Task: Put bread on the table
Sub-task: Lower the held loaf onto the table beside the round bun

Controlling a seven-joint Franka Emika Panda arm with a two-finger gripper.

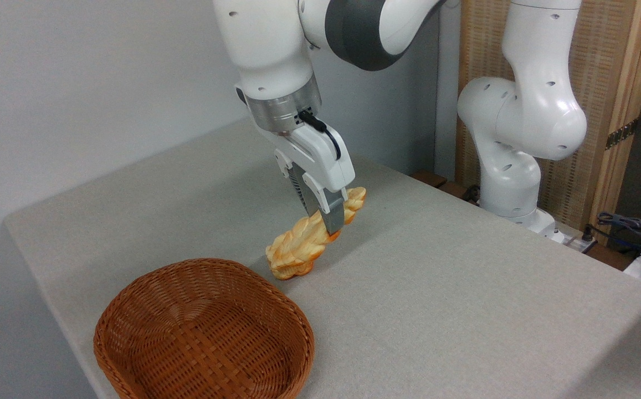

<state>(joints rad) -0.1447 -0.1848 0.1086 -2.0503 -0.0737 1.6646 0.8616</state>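
Nearest the camera a brown wicker basket (204,327) sits at the front left of the table (436,288), its lower rim cut off by the bottom of the frame. Just beyond its far rim, and apart from it, the bread (301,249) hangs tilted, its lower end at or barely above the grey cloth; contact is hard to judge from this angle, though a shadow lies right beneath it. The gripper (326,219) is opening around the loaf near its middle, and the near finger hides part of the braid while the upper end pokes out behind it. To the right of the loaf the cloth runs wide and bare to the table's right edge. Farther back, the arm's upper links leave the frame at the top, and its base (511,188) stands past the far edge, beside cables (630,227).
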